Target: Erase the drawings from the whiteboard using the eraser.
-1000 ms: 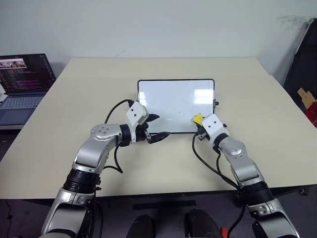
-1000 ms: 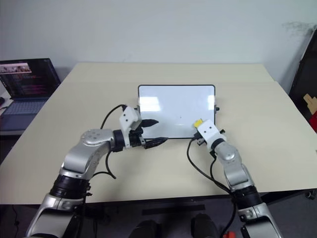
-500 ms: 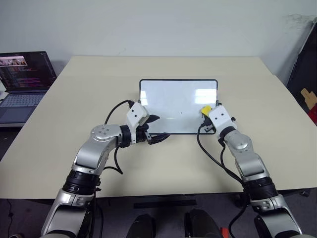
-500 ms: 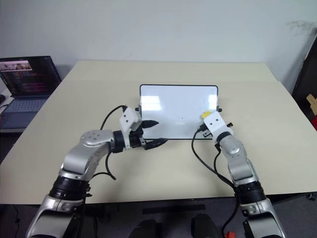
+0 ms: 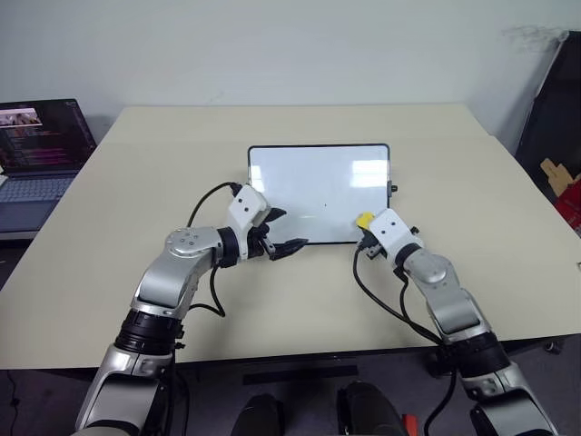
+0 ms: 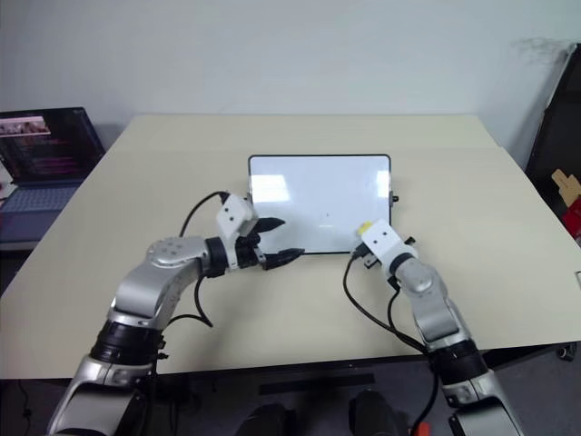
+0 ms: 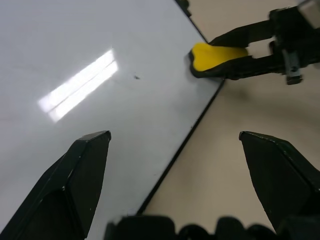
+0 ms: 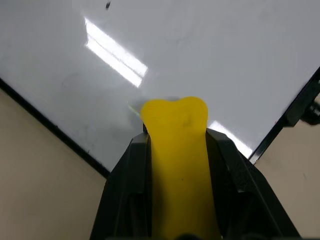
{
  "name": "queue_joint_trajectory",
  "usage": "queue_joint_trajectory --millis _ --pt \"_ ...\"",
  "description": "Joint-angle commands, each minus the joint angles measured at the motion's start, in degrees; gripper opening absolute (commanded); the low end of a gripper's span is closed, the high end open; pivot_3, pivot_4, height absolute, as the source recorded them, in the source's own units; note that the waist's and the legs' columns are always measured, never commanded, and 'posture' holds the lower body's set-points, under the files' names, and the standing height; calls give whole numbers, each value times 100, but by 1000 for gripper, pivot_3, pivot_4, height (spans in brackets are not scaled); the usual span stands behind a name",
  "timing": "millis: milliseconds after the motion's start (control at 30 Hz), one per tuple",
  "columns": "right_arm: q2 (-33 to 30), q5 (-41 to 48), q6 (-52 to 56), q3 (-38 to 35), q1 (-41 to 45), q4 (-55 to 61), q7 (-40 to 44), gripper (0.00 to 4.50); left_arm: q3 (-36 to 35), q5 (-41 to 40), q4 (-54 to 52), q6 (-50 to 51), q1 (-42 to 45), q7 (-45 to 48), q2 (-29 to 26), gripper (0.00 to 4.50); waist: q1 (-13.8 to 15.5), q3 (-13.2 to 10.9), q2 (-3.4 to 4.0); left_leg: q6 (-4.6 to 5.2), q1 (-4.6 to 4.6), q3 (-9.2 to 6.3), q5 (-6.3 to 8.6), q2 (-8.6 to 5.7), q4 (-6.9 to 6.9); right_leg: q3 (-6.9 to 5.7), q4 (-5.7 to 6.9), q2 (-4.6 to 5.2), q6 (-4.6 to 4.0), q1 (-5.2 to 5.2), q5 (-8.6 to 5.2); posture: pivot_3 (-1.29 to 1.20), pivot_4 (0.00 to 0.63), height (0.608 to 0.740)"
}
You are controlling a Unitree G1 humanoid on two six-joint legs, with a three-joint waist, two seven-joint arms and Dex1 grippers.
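White and shiny, the small flat whiteboard point(image 5: 320, 193) with a thin black frame lies in the middle of the pale beige worktop point(image 5: 118, 245). Bright strips of light shine on it and make parts of it hard to read. One tiny dark dot point(image 7: 136, 77) of the drawings shows on the white, near the middle. Any other marks are too faint to make out.

The small yellow eraser point(image 5: 364, 219) sits at the near right corner of the board, touching the white part. Its dark underside shows as a thin edge in the left wrist view. Most of its length is hidden between the two black fingers of the right hand point(image 8: 176, 150), which pinch it tight from both sides.

The left hand point(image 5: 282, 232) is at the near left corner of the board, just over the black frame. Its two black fingers are spread wide and hold nothing.

A dark laptop point(image 5: 38, 154) with a lit screen sits off to the far left, cut off by the edge.
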State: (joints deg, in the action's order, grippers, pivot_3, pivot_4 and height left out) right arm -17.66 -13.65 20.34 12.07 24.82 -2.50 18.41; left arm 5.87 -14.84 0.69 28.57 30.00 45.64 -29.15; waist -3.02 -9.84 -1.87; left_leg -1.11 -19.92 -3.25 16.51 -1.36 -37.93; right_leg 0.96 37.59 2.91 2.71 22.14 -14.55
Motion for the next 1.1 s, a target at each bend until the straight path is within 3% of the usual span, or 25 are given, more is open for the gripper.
queue_joint_trajectory --millis 33,167,267,433,800,1100 --pt "152 -178 -184 170 452 -224 -115 1129 -290 167 149 -64 155 -315 -111 4500 -21 -5 2 0 -2 1 0 0 2 1 1 -1 0 5 0 0 150 740" --pt "376 -330 -444 500 896 -434 -57 1128 -380 220 183 32 116 -482 -189 4500 -22 -19 4 -1 -37 -5 1 1 10 -4 2 -3 -11 36 5 0 150 740" --pt "546 -396 -597 677 1157 -691 -22 1128 -413 223 178 152 84 -570 -237 4500 -9 -19 4 -7 -115 -1 -1 -4 7 0 20 3 -32 123 20 0 150 740" --pt "673 -490 -687 862 1471 -1266 59 1126 -466 151 31 314 27 -564 -236 4500 12 -20 5 -18 -150 -2 3 -4 8 -4 0 11 -34 150 15 0 150 740" --pt "-207 -506 -118 700 396 -570 552 1126 -485 114 -106 410 -59 -516 -245 4500 162 -19 5 -12 -139 -34 6 -18 3 -17 -6 15 -32 114 15 0 150 740" --pt "-67 232 776 -15 -139 337 672 1125 -452 118 -35 404 -7 -428 -251 4500 163 -18 3 -11 -121 -39 4 -19 2 -19 -13 14 -29 94 16 0 150 740"
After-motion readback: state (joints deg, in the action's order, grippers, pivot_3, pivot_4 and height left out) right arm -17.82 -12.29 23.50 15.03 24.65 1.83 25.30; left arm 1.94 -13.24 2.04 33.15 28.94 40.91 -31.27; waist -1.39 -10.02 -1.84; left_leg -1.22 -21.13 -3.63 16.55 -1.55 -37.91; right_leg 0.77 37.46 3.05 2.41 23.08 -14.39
